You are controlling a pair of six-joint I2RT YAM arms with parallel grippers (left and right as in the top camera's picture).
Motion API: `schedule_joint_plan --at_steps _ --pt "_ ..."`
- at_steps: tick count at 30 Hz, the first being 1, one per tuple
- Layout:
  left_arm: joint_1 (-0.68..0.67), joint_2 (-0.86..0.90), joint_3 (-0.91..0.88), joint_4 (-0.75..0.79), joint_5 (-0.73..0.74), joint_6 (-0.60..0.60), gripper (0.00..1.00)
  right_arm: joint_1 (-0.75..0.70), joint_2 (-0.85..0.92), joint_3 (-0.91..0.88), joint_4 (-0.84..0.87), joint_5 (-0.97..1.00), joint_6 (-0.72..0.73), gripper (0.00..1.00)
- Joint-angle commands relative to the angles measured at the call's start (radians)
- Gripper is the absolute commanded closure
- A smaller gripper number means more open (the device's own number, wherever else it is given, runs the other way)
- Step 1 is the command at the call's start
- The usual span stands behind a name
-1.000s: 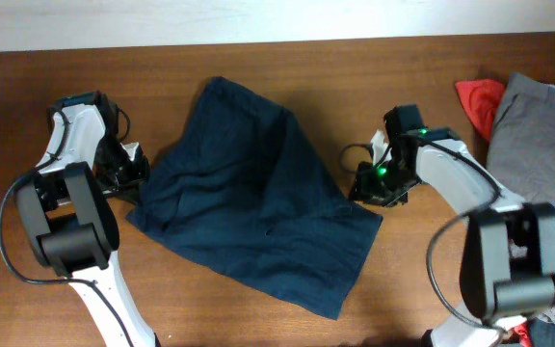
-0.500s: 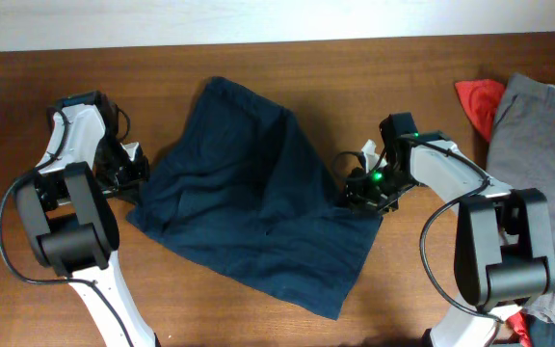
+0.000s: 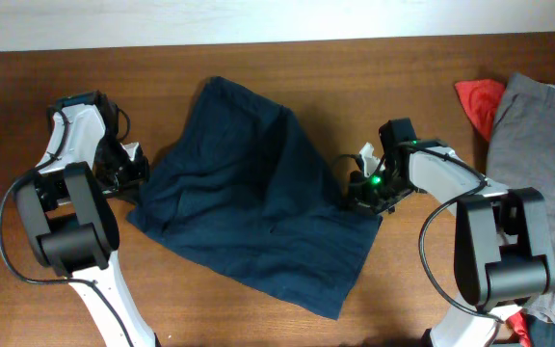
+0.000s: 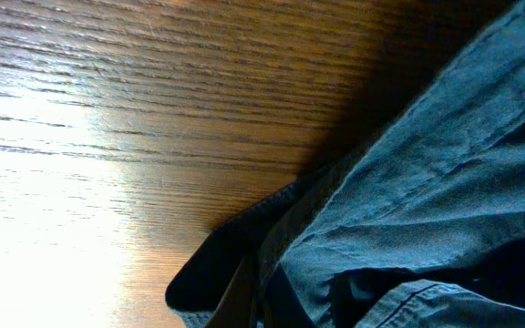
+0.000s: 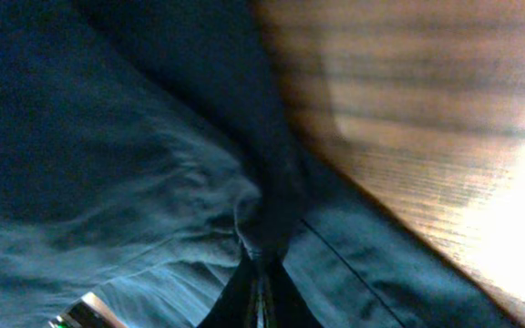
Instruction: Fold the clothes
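The shorts (image 3: 258,202) lay with their long axis slanting far-left to near-right. The right hand (image 3: 359,190) pinched their right edge, and the left hand (image 3: 131,173) apparently pinched the left.

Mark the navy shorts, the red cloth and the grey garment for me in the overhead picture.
navy shorts (image 3: 258,207), overhead view, middle of the spread fabric.
red cloth (image 3: 477,100), overhead view, centre of its visible part.
grey garment (image 3: 545,135), overhead view, its upper fabric.
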Motion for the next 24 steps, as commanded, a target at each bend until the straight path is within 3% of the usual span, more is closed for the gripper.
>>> schedule_joint_plan --at_steps 1,10,16,22,23,24 --pt "0.007 0.011 0.005 -0.004 0.008 0.001 0.99 -0.017 -0.067 0.074 -0.002 0.034 -0.011 0.96" --pt "0.007 0.011 0.005 -0.004 0.008 0.001 0.99 -0.112 -0.11 0.213 -0.023 0.24 -0.077 0.96" --pt "0.007 0.011 0.005 -0.004 0.008 0.001 0.99 -0.202 -0.11 0.323 0.135 0.332 -0.214 0.96" --pt "0.007 0.011 0.005 -0.004 0.008 0.001 0.99 -0.252 -0.109 0.386 0.29 0.324 -0.202 0.96" --pt "0.007 0.011 0.005 -0.004 0.008 0.001 0.99 -0.253 -0.11 0.386 0.307 0.325 -0.183 0.95" --pt "0.007 0.011 0.005 -0.004 0.008 0.001 0.99 -0.252 -0.109 0.386 0.32 0.325 -0.161 0.85"
